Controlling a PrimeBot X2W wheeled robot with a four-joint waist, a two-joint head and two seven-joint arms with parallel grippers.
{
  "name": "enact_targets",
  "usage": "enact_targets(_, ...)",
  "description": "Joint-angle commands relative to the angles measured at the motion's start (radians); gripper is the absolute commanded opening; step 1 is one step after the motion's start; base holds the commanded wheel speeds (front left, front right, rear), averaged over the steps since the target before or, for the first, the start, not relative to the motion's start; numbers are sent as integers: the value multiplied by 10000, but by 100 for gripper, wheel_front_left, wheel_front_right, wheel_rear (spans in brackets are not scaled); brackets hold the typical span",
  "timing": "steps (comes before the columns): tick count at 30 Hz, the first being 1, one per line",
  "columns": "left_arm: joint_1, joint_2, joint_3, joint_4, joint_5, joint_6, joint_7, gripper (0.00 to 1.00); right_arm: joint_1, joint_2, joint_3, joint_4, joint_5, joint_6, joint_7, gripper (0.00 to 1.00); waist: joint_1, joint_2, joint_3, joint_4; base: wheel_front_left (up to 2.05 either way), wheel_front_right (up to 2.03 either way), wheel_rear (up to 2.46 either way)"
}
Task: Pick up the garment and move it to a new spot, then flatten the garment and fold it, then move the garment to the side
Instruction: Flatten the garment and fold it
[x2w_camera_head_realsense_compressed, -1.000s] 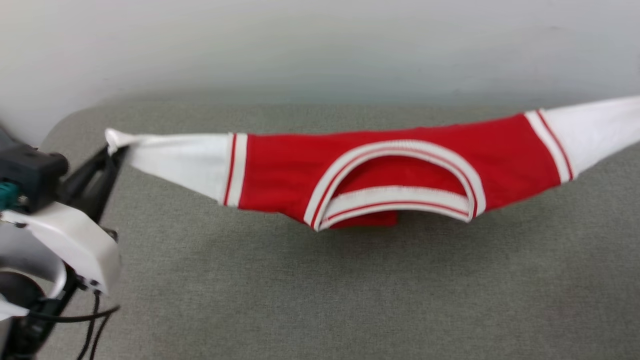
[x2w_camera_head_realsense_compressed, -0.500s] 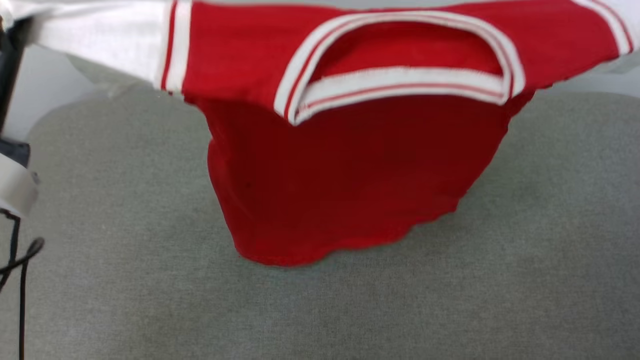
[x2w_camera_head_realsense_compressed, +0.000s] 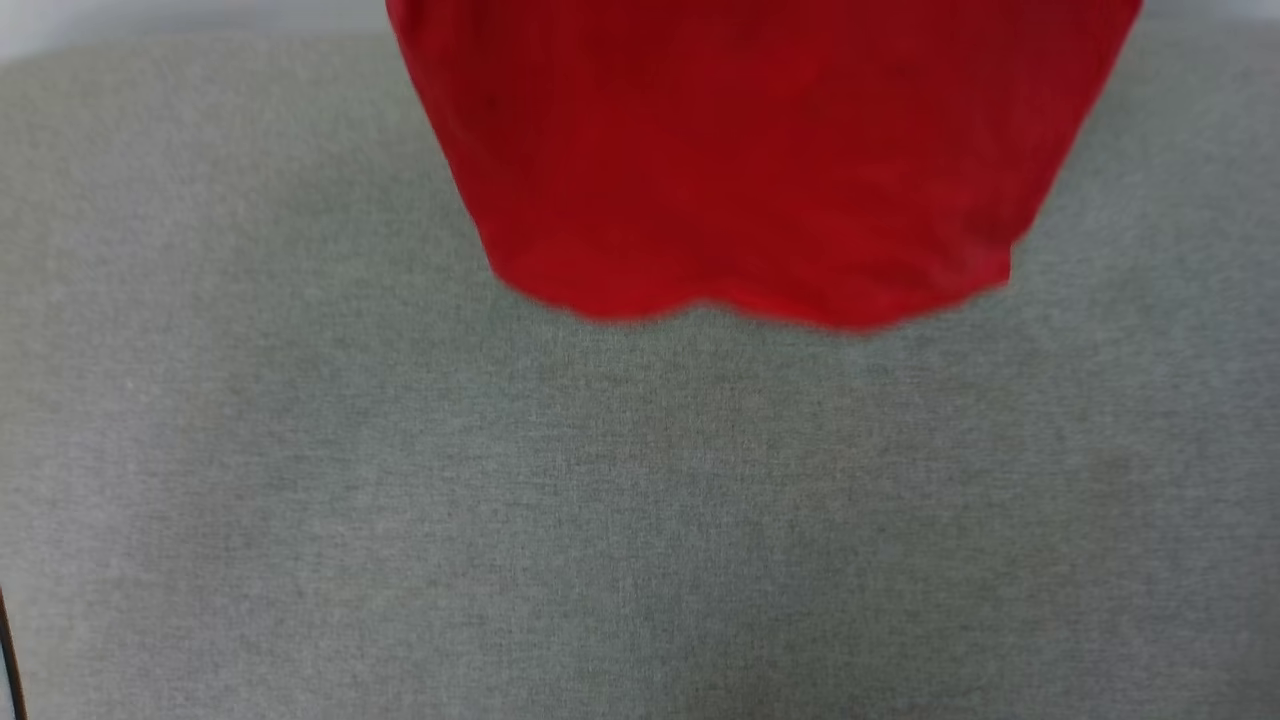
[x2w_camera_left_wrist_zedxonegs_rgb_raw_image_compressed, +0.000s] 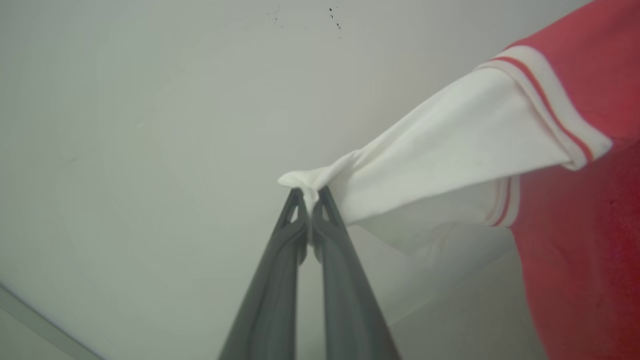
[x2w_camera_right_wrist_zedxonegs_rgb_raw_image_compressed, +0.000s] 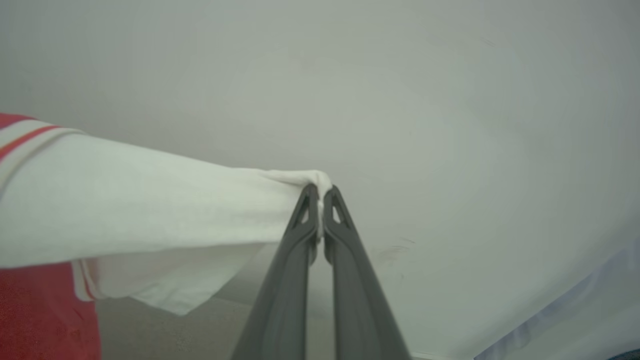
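Garment (x2w_camera_head_realsense_compressed: 760, 150) hangs in the air in front of a pale wall (x2w_camera_left_wrist_zedxonegs_rgb_raw_image_compressed: 150, 125), stretched out between the two arms by its short white sleeves. The left fingers (x2w_camera_left_wrist_zedxonegs_rgb_raw_image_compressed: 289, 240) are pressed together on a pinch of cloth at the end of the left sleeve (x2w_camera_left_wrist_zedxonegs_rgb_raw_image_compressed: 450, 150), with a small tuft of white fabric poking out above their tips. The right fingers (x2w_camera_right_wrist_zedxonegs_rgb_raw_image_compressed: 300, 235) are clamped the same way on the bunched end of the right sleeve (x2w_camera_right_wrist_zedxonegs_rgb_raw_image_compressed: 150, 200). Both sleeves are pulled fairly taut and slope away from the tips toward the red body, where a white band with a thin red stripe (x2w_camera_left_wrist_zedxonegs_rgb_raw_image_compressed: 545, 100) marks the seam. From the head camera, the red body drops down from the top of the picture, its wavy lower hem (x2w_camera_head_realsense_compressed: 760, 305) blurred, over the far part of a counter covered in grey cloth (x2w_camera_head_realsense_compressed: 640, 520). I cannot tell whether the hem touches the cloth or hangs just clear of it.
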Motion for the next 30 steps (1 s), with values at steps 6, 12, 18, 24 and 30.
enact_targets(6,-3202,-95,-1082,1613,156,-42,-422,0,-2348,-293,533,1289,-519,-18,-895,0,-1,-1,1931,175,0,0,0)
enact_targets(12,-6277,-771,-2136,3962,393,-46,-1527,0,-4386,-107,866,3043,-1417,-19,-2416,0,-1,-1,2983,322,0,0,0)
enact_targets(18,-8171,-1356,-2895,6360,684,-47,-3155,0,-5671,438,625,4590,-2218,-19,-3732,0,-1,-1,3733,442,0,0,0)
enact_targets(24,-8625,-1824,-3875,7919,443,-49,-4295,0,-5715,968,951,5734,-2616,-19,-4630,0,-1,-1,3980,576,0,0,0)
enact_targets(30,-7739,-2143,-4914,8605,-83,-51,-5005,0,-4923,1294,1307,6422,-2503,-19,-4983,0,-1,-1,3742,680,0,0,0)
